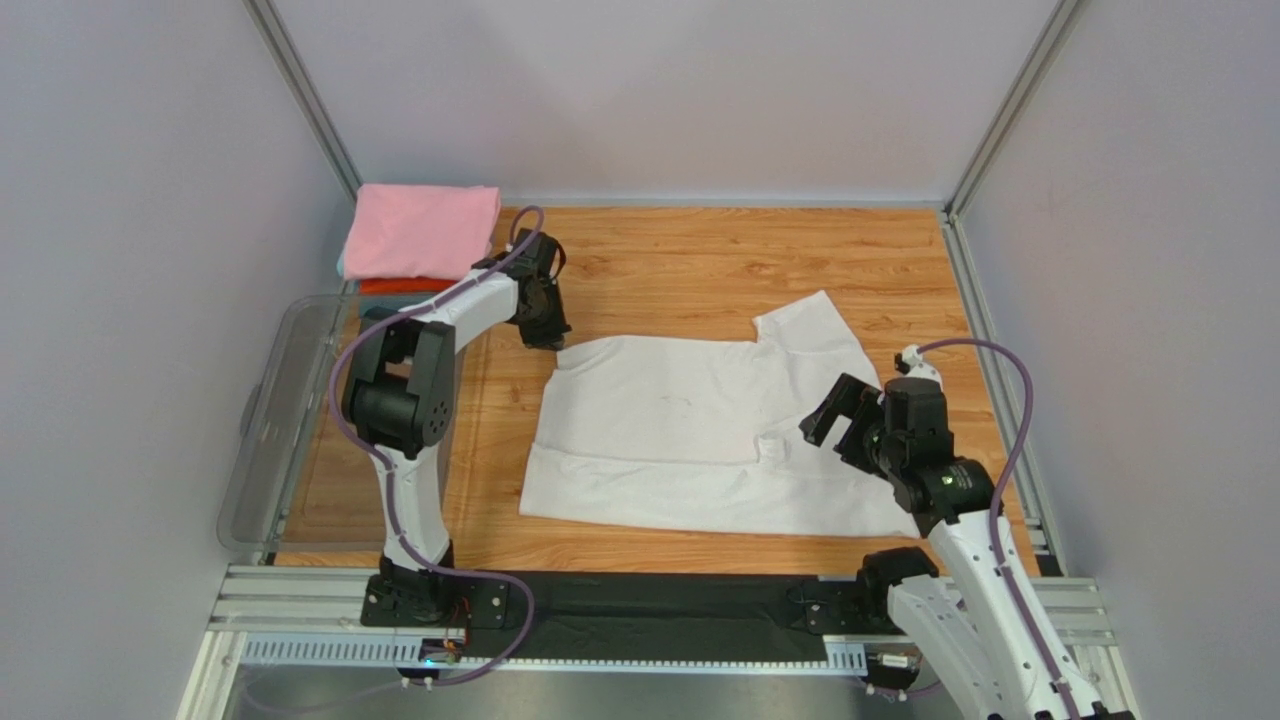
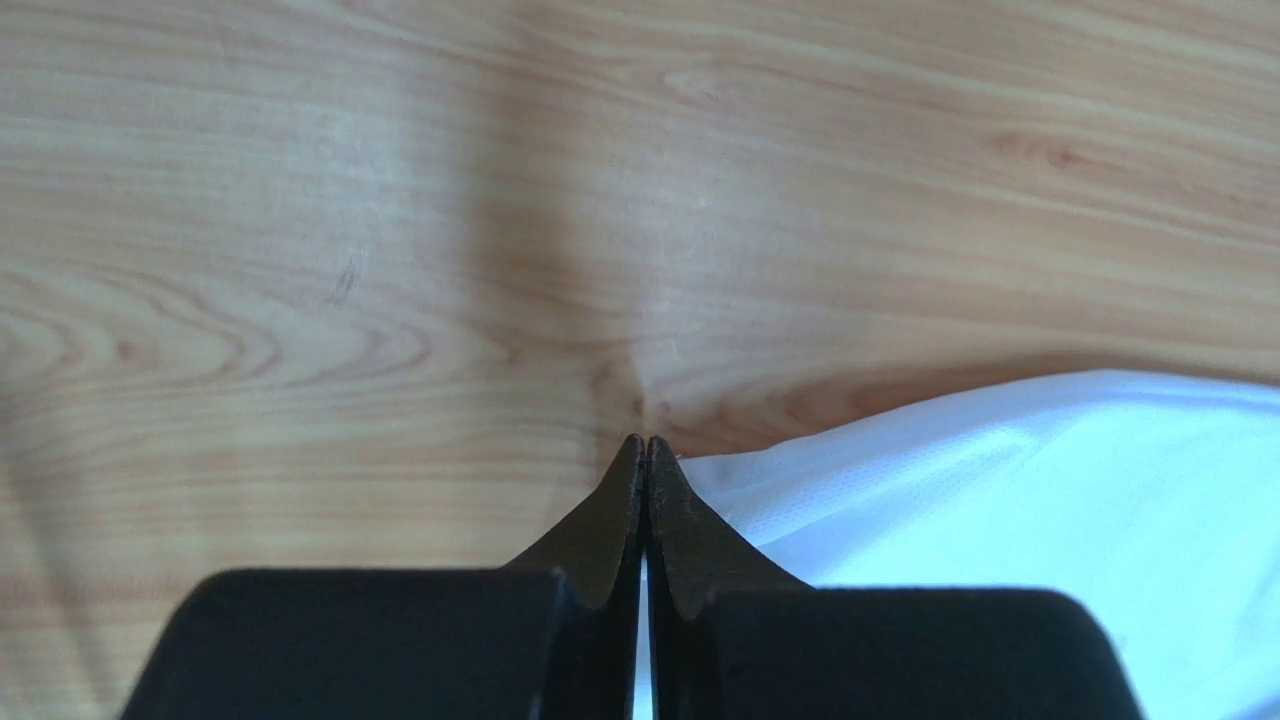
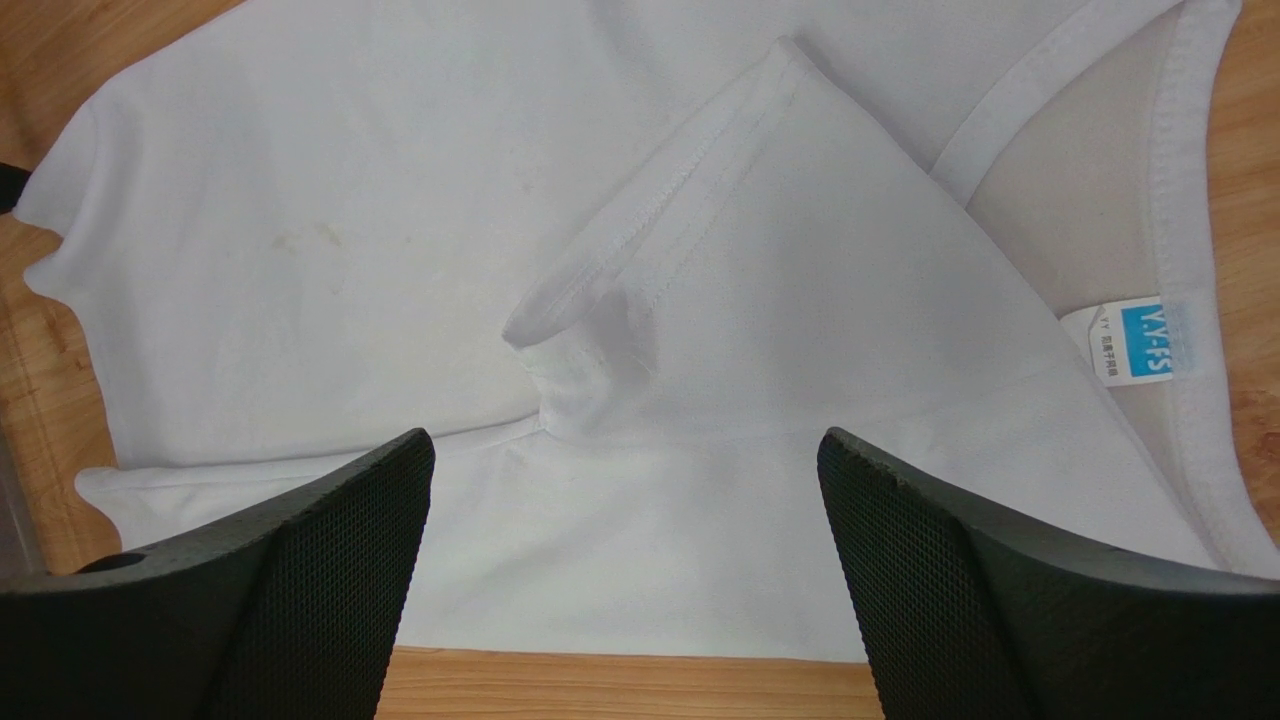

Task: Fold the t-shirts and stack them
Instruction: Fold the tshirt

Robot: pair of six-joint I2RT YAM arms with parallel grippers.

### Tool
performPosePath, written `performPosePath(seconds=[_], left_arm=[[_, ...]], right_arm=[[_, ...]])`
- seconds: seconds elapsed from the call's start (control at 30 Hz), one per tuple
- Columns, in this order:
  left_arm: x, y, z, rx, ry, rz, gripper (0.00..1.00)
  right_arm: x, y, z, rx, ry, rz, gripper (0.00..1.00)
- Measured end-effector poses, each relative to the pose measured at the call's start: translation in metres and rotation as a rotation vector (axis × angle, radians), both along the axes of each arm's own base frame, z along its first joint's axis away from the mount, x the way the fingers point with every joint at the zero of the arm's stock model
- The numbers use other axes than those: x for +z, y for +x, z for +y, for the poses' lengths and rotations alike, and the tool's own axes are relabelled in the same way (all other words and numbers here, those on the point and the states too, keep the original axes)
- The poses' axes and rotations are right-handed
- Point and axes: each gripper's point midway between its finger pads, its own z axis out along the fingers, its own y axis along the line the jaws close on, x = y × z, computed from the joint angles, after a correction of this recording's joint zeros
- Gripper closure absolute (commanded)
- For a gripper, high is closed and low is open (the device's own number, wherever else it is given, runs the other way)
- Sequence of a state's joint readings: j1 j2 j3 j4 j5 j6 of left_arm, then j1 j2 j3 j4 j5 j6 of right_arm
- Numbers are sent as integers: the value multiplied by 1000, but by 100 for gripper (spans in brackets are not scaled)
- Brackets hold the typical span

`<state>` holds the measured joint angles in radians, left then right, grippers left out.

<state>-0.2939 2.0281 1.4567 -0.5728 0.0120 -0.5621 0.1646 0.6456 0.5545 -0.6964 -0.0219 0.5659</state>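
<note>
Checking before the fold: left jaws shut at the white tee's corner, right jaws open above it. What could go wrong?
1. Left jaws are shut at the white t-shirt corner, but the wrist view shows cloth only beside the tips: they may hold nothing, or a sliver that slips.
2. Right jaws hang open over the bunched sleeve: closing there could catch extra layers.

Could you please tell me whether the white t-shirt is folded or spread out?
Mostly spread: the white t-shirt lies flat and wide on the table, with one sleeve turned in over its body.
</note>
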Motion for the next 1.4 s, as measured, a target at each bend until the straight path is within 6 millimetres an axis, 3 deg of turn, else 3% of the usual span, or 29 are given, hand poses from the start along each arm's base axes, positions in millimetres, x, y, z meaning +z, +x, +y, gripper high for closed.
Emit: performPosePath(seconds=[0.13, 0.3, 0.43, 0.57, 0.73, 0.87, 1.0, 1.23, 1.4], left_arm=[[17, -9, 0, -17, -19, -38, 100], [37, -1, -3, -42, -41, -110, 100], [39, 3, -6, -56, -49, -130, 100], [38, 3, -5, -66, -46, -138, 100], [35, 0, -2, -81, -28, -137, 100], [35, -1, 0, -93, -17, -144, 100], [37, 1, 1, -101, -8, -155, 100], [37, 3, 1, -112, -2, -168, 100], [37, 4, 1, -113, -2, -172, 100]], right_arm=[[-6, 2, -4, -16, -24, 22, 0], [-10, 9, -8, -33, -55, 66, 0], [0, 33, -11, -47, -88, 75, 0], [20, 82, -12, -58, -146, 78, 0], [28, 168, -19, -80, -225, 83, 0], [16, 233, -29, -86, -275, 126, 3], [-6, 283, -37, -77, -333, 162, 8], [-52, 331, -45, -57, -401, 241, 18], [-83, 332, -52, -43, -422, 317, 28]])
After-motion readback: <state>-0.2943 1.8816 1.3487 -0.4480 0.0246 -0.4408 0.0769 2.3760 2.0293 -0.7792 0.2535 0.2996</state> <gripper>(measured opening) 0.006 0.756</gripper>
